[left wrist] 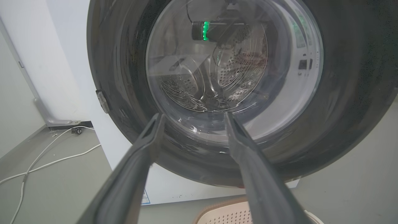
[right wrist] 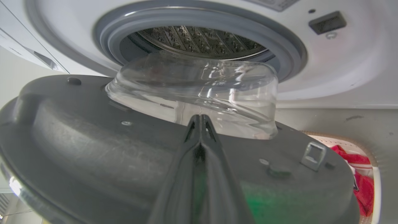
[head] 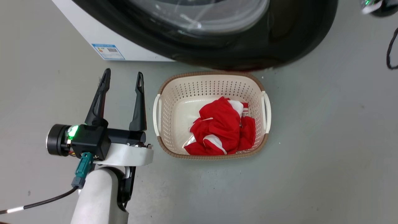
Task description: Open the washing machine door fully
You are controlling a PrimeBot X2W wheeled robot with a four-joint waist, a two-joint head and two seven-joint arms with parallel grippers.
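My left arm comes up from the bottom left of the head view as a pale forearm, bent at the wrist. The left end effector (head: 123, 73) points up the view toward the white washing machine (head: 93, 34). It is released and carries nothing, its two dark fingers (head: 99, 99) spread wide over the grey floor (head: 326, 140), just left of the basket (head: 211, 76). In the left wrist view the same left end effector (left wrist: 193, 114) aims at the outer face of the washing machine door (left wrist: 342, 93), and its tips frame the lower edge of the clear centre.

The right end effector (right wrist: 199, 117) is clenched, with its fingers pressed flat together and nothing showing between them. It lies along the dull inner face of the washing machine door (right wrist: 93, 149), and its tips reach the base of the glass bowl (right wrist: 202, 87). I cannot tell whether they touch it.

The washing machine door (head: 248, 53) stands swung partway out from the machine front. Behind it the grey rubber ring (right wrist: 289, 46) and the steel drum (right wrist: 199, 40) are uncovered. Its black rim hangs over the far edge of the basket, which holds a red and white cloth (head: 224, 127).
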